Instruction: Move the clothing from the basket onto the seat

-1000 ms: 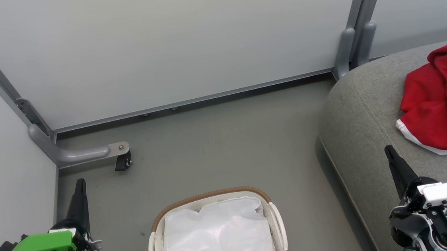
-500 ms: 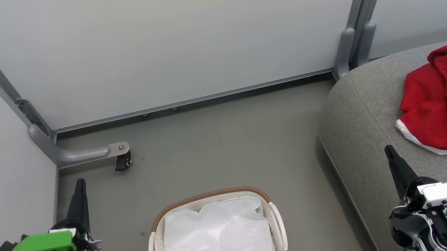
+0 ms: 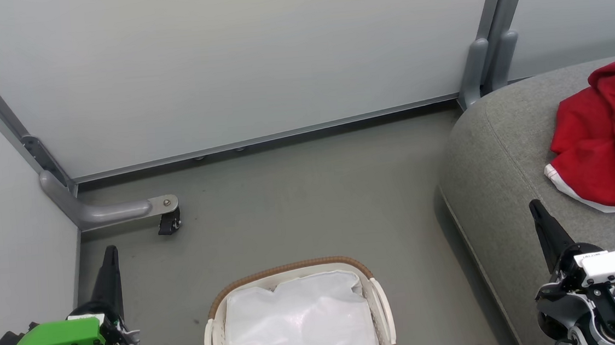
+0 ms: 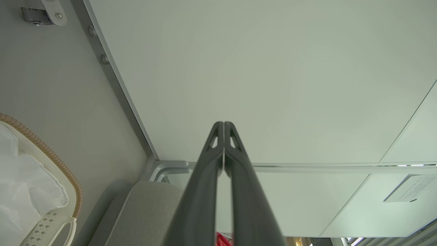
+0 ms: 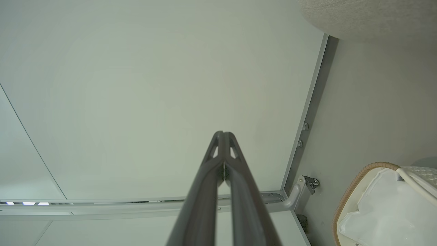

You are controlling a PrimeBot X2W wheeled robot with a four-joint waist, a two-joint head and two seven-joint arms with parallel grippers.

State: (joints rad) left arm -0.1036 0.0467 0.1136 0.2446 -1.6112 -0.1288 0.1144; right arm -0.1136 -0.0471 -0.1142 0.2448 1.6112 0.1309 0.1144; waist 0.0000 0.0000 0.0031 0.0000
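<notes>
Head view, nearest first: the basket [image 3: 293, 265] holds just its white liner [image 3: 303, 326], with the left gripper [image 3: 109, 253] to its left and the right gripper [image 3: 535, 208] to its right, both pinched closed and empty. Farther right of the basket, the red clothing [image 3: 607, 143] lies heaped on the grey seat [image 3: 494, 179]. The job looks finished; a good close would keep both arms clear of the heap.

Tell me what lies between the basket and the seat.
A bare strip of grey floor separates the basket from the seat; the head view shows nothing on it.
</notes>
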